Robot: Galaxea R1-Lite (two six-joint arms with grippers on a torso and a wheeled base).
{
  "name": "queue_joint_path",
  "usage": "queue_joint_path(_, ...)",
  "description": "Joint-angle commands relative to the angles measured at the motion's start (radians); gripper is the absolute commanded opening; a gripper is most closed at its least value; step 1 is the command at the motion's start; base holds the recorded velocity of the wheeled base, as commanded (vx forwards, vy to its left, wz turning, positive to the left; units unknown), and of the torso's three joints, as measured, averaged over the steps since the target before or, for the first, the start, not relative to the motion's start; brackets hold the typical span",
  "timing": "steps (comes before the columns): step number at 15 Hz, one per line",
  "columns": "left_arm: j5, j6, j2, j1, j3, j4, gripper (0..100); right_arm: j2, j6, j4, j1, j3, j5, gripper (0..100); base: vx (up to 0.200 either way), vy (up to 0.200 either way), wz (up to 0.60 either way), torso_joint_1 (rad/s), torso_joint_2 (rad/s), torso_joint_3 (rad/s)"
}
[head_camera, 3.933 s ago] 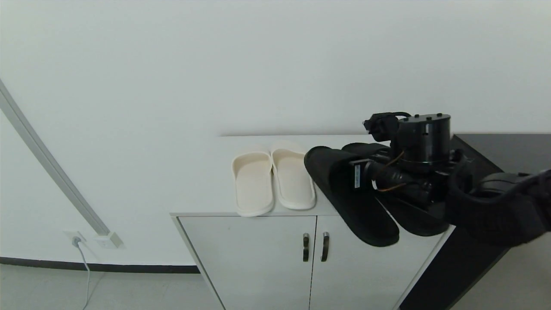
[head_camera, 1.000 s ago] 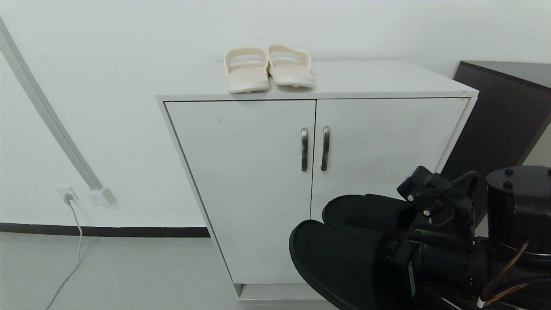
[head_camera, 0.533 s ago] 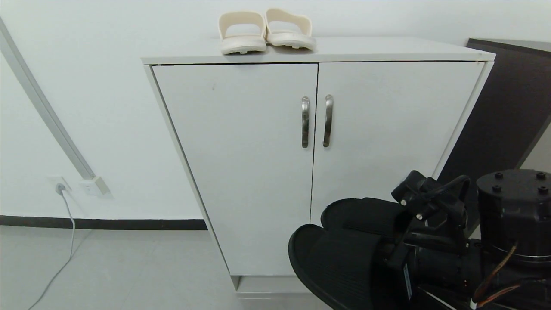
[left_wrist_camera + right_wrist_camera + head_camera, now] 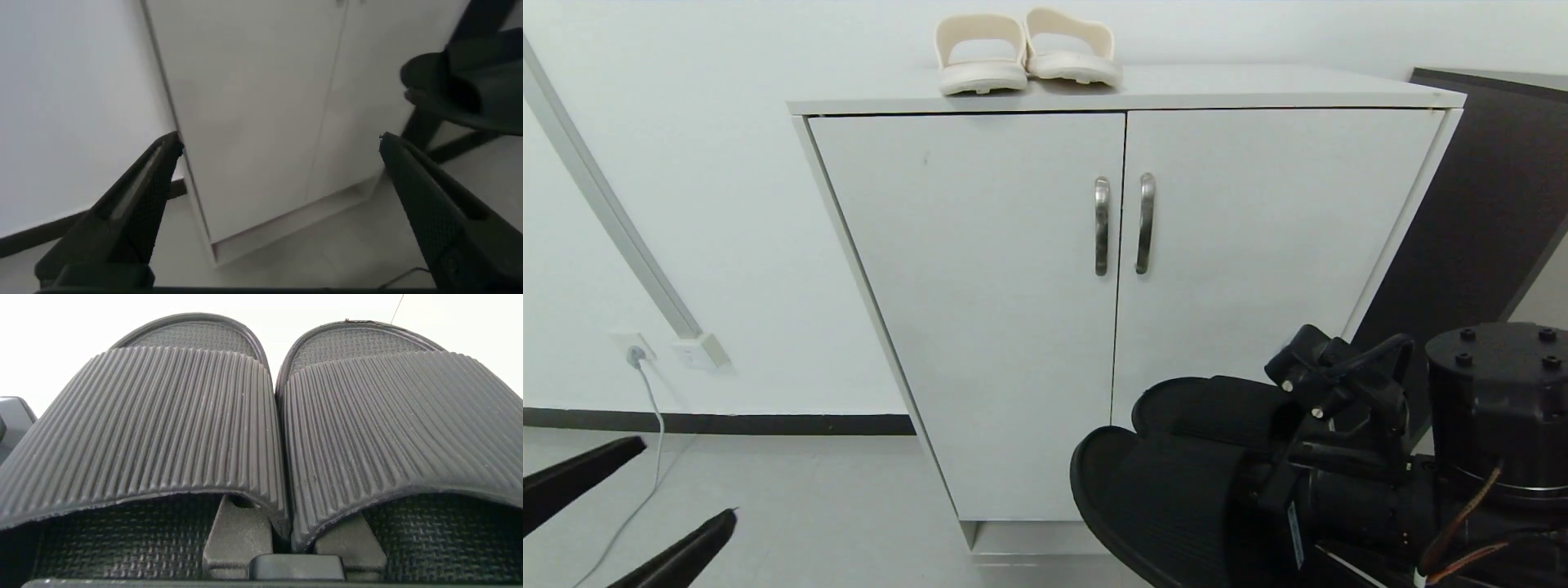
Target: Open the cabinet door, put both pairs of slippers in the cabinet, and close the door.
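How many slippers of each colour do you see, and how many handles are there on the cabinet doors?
Cream slippers: 2, on top of the cabinet
Black slippers: 2, held by the right gripper
Door handles: 2, side by side where the two shut doors meet
Total: 6

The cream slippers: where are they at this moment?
In the head view, the cream slippers sit on the cabinet top, above the closed left door.
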Motion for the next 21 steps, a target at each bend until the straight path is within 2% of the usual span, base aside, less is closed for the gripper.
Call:
queue_joint_path(1,0.001,-0.001,0.230,-0.162,-0.093,-0.047,100,0.003,0.001,-0.003,-0.001,0.000,0.001,0,0.000,0.000,0.00,0.000,0.00,0.000)
queue_joint_path(4,0.105,-0.002,0.396,-0.339,-0.223,-0.073,100,0.008,0.000,-0.020,-0.003,0.005,-0.002,0,0.000,0.000,0.00,0.000,0.00,0.000)
queue_joint_path(6,0.146,-0.004,0.532,-0.438,-0.309,-0.149,100,0.008,0.000,-0.020,-0.003,0.005,-0.005,0,0.000,0.000,0.00,0.000,0.00,0.000)
queue_joint_path(7,0.159,-0.008,0.590,-0.472,-0.352,-0.186,100,0.007,0.000,-0.020,-0.004,0.005,-0.005,0,0.000,0.000,0.00,0.000,0.00,0.000)
queue_joint_path(9,0.183,-0.042,0.695,-0.537,-0.450,-0.221,100,0.003,0.000,-0.020,-0.010,0.005,-0.007,0,0.000,0.000,0.00,0.000,0.00,0.000)
queue_joint_path(11,0.197,-0.047,0.781,-0.575,-0.553,-0.221,100,0.005,0.000,-0.020,-0.019,0.005,-0.007,0,0.000,0.000,0.00,0.000,0.00,0.000)
queue_joint_path(14,0.145,-0.067,0.906,-0.596,-0.699,-0.221,100,0.005,0.000,-0.020,-0.019,0.005,-0.007,0,0.000,0.000,0.00,0.000,0.00,0.000)
queue_joint_path(16,0.096,-0.107,0.942,-0.642,-0.765,-0.220,100,0.005,0.000,-0.020,-0.019,0.005,-0.005,0,0.000,0.000,0.00,0.000,0.00,0.000)
queue_joint_path(17,0.076,-0.125,0.962,-0.649,-0.802,-0.214,100,0.008,0.000,-0.020,-0.019,0.005,-0.002,0,0.000,0.000,0.00,0.000,0.00,0.000)
queue_joint_path(19,0.025,-0.197,1.003,-0.649,-0.883,-0.211,100,0.017,0.000,-0.020,-0.019,0.003,-0.001,0,0.000,0.000,0.00,0.000,0.00,0.000)
queue_joint_path(20,-0.001,-0.214,1.018,-0.649,-0.924,-0.205,100,0.014,0.000,-0.019,-0.018,0.006,-0.001,0,0.000,0.000,0.00,0.000,0.00,0.000)
queue_joint_path(21,-0.015,-0.216,1.034,-0.647,-0.975,-0.172,100,0.011,0.000,-0.020,-0.019,0.011,-0.001,0,0.000,0.000,0.00,0.000,0.00,0.000)
